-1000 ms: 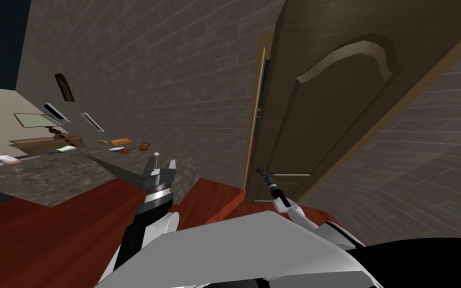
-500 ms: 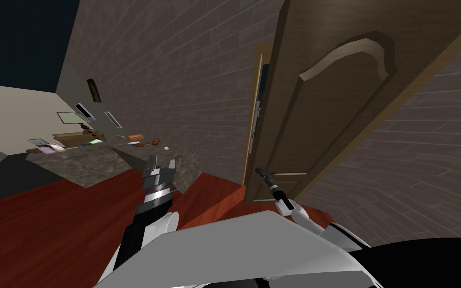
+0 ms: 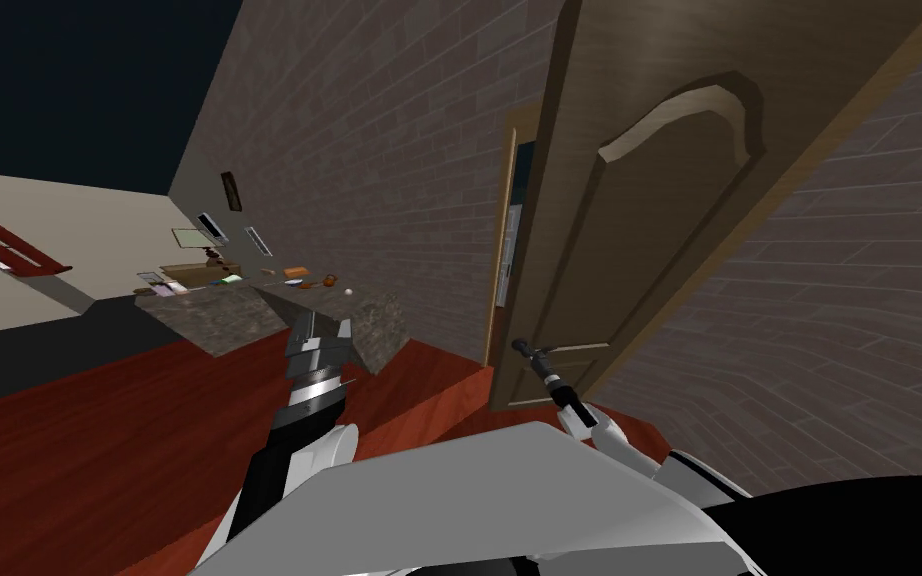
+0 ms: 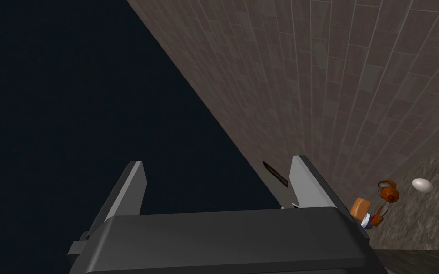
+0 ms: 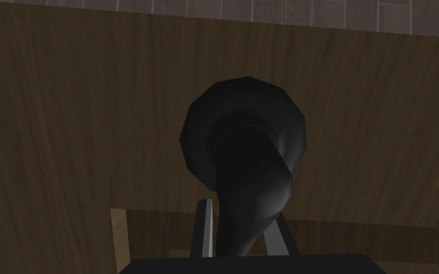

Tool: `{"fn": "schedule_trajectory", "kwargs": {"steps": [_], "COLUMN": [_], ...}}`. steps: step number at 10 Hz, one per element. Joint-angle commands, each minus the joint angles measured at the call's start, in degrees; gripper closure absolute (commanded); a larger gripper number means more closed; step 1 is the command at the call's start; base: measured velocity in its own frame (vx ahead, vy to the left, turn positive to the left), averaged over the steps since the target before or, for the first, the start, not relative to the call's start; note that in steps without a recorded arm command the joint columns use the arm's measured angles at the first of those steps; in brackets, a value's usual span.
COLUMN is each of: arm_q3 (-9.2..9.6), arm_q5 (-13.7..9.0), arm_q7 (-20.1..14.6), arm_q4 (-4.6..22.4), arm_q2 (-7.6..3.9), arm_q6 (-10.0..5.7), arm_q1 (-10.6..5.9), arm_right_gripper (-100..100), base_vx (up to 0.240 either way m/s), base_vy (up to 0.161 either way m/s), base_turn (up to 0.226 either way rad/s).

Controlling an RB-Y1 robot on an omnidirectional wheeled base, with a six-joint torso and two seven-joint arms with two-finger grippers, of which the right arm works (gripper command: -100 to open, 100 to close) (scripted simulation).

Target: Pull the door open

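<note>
Right wrist view: right end effector [image 5: 238,214] clamped on the dark door handle [image 5: 242,157], fingers squeezing its neck so a pull carries the brown door [image 3: 649,200]. Head view: door at 1 o'clock, ajar along its 9 o'clock edge. Left end effector [image 3: 321,325], fingers apart, parked at 11 o'clock toward the desk [image 3: 209,320], probably clear of the swing.

Brick wall [image 3: 369,150], counter [image 3: 224,322] w/ egg [image 3: 348,291], red floor [image 3: 99,440]

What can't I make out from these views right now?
Right wrist view: the door handle's end, hidden behind the right gripper's fingers and body.
Head view: what lies past the door; the gap is too narrow.
Head view: small items on the counter, too small to name.
</note>
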Motion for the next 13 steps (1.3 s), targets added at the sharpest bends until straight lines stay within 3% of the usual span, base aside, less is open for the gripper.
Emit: {"fn": "schedule_trajectory", "kwargs": {"steps": [1,4,7,8,9,10,11,13], "arm_q3": [1.27,3.45,4.88,4.69,5.64,5.89,6.75,7.69], "arm_q5": [-0.2,-0.5,-0.7,-0.6,-0.9,-1.0,-1.4,-1.7], "arm_q7": [-1.0,-2.7,-3.8,-3.7,-4.2,-4.3,-4.8,-5.3], "arm_q4": [-1.0,-1.4,-1.6,-1.4,-0.9,-0.7,-0.3,0.2], "arm_q2": [-1.40,-3.64,-5.10,-4.62,-5.25,-5.46,-6.17,-6.94], "arm_q6": [-1.79,-4.92,-6.96,-6.28,-7.96,-8.44,-10.05,-11.81], "arm_q1": [1.58,3.58,4.88,4.58,5.23,5.41,5.99,6.62], "arm_right_gripper": [100,100,100,100,100,100,100,100], "base_vx": [-0.232,-0.235,-0.166,-0.079,-0.149,-0.207,-0.236,-0.190], "base_vy": [-0.112,-0.067,-0.061,-0.025,-0.075,-0.094,-0.094,-0.084], "base_turn": [0.188,0.138,0.085,0.022,0.182,0.174,0.220,0.148]}}
